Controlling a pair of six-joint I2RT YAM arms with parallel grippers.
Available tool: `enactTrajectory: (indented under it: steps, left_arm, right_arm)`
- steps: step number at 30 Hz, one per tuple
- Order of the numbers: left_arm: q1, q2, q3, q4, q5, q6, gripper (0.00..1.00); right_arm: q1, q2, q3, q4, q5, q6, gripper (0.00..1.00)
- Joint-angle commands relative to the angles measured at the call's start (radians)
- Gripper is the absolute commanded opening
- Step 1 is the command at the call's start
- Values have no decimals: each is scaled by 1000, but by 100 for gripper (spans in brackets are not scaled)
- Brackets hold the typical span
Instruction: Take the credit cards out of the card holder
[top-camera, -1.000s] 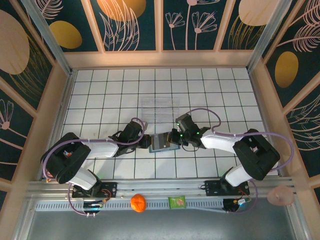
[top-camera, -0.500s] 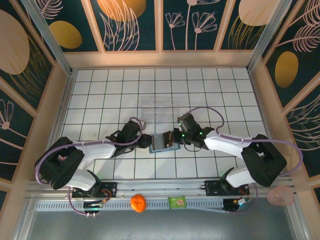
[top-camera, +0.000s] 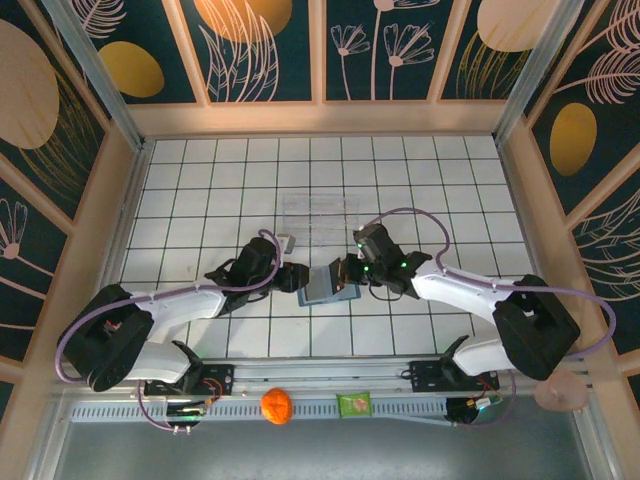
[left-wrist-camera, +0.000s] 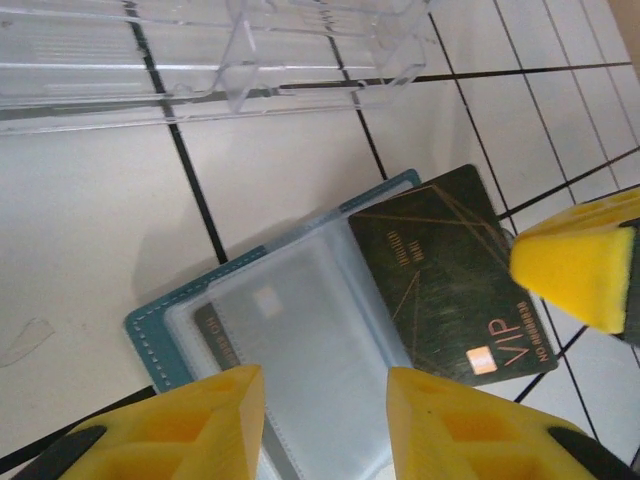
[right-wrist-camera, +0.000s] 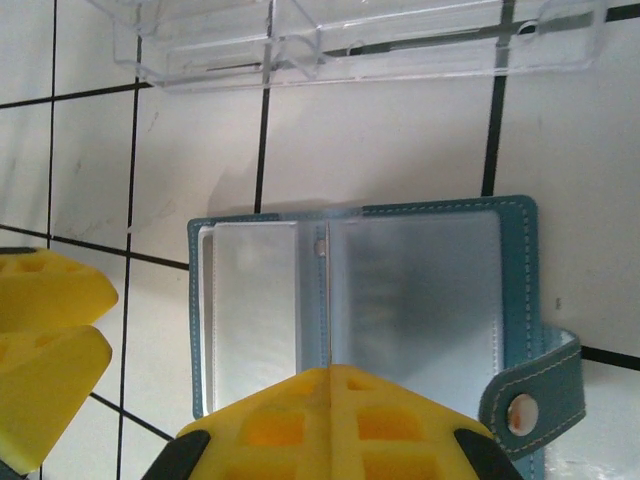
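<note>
The teal card holder (top-camera: 325, 285) lies open on the white tiles, its clear sleeves facing up (left-wrist-camera: 300, 330) (right-wrist-camera: 420, 290). A black credit card (left-wrist-camera: 450, 270) marked VIP sticks out of it toward the right. My right gripper (top-camera: 347, 272) (right-wrist-camera: 328, 372) is shut on that card, which shows edge-on as a thin line (right-wrist-camera: 328, 300). One of its yellow fingers (left-wrist-camera: 580, 270) touches the card's far edge. My left gripper (top-camera: 297, 279) (left-wrist-camera: 325, 420) hovers open over the holder's left part with the sleeve below. A dark card edge (left-wrist-camera: 215, 340) shows inside a sleeve.
A clear plastic tray (top-camera: 320, 218) (left-wrist-camera: 200, 50) (right-wrist-camera: 350, 40) stands just beyond the holder. An orange ball (top-camera: 277, 405) and a green packet (top-camera: 354, 405) rest on the front rail. Wooden walls ring the tiled floor.
My left gripper's jaws have parted and it has risen a little. The right gripper stays shut, and the card has risen slightly.
</note>
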Motion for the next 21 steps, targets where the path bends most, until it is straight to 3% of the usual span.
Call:
enactTrajectory:
  steps: [1, 6, 11, 16, 21]
  left_arm:
    - [-5, 5, -6, 59, 47, -4, 41]
    - [-5, -29, -34, 137, 79, -8, 49]
    - [13, -85, -78, 284, 105, -46, 55]
    - [78, -110, -153, 569, 218, -163, 54]
    - [85, -142, -174, 672, 245, -185, 53]
  right_arm:
    - [14, -20, 38, -8, 12, -32, 0]
    - [12, -62, 55, -19, 29, -67, 0]
    - [-31, -168, -10, 126, -37, -74, 0]
    - [-59, -231, -85, 316, -124, -44, 0]
    - [-73, -257, -120, 426, -183, -20, 0]
